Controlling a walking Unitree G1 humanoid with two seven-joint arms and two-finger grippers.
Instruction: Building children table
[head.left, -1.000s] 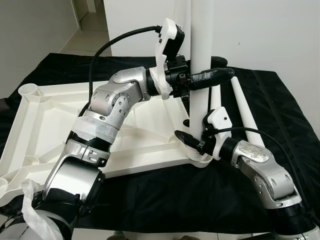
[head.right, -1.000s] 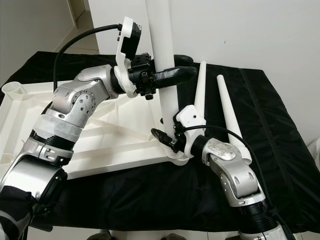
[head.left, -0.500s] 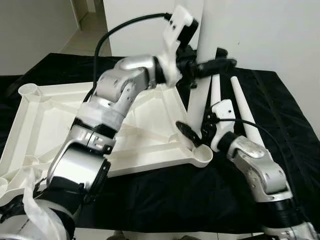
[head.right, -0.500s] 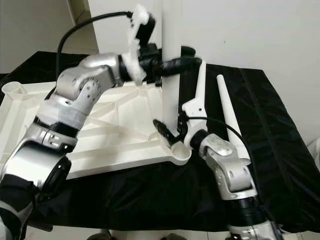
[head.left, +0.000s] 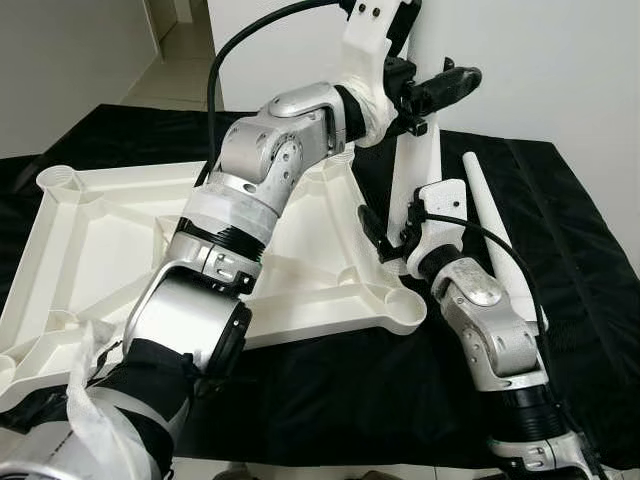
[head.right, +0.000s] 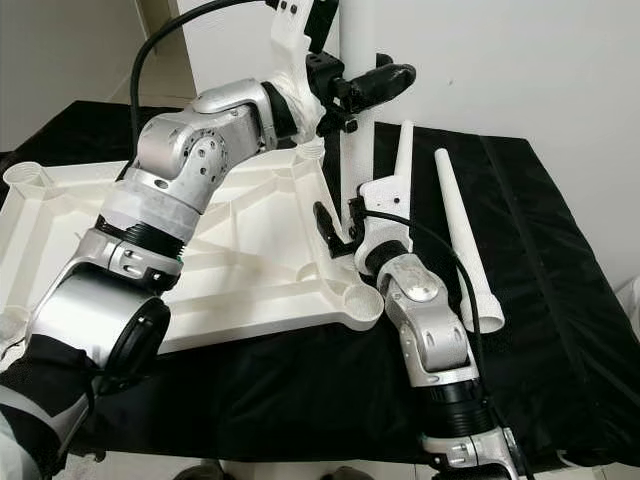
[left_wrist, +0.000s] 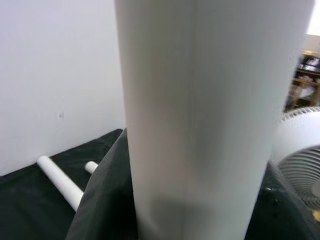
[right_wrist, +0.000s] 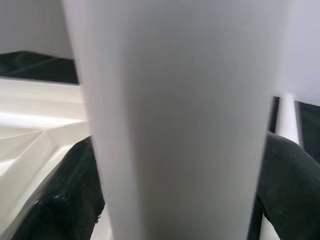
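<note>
Leg-fitting is the step in hand: the left claw (head.left: 440, 88) grips the upright white table leg (head.left: 408, 190) high up, while the right claw (head.left: 385, 238) clamps it lower down. The empty corner socket (head.left: 405, 306) of the upturned tabletop (head.left: 90, 250) lies just below the right claw; next, carry the leg further back, away from it.

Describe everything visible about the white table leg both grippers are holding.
The table leg is a smooth, plain white tube, plastic by its look, standing near upright. The left gripper is shut on it high up, and the right gripper is shut on it low down. Its foot is clear of the corner socket of the upturned white tabletop, not seated. Its top runs beyond the frame.
</note>
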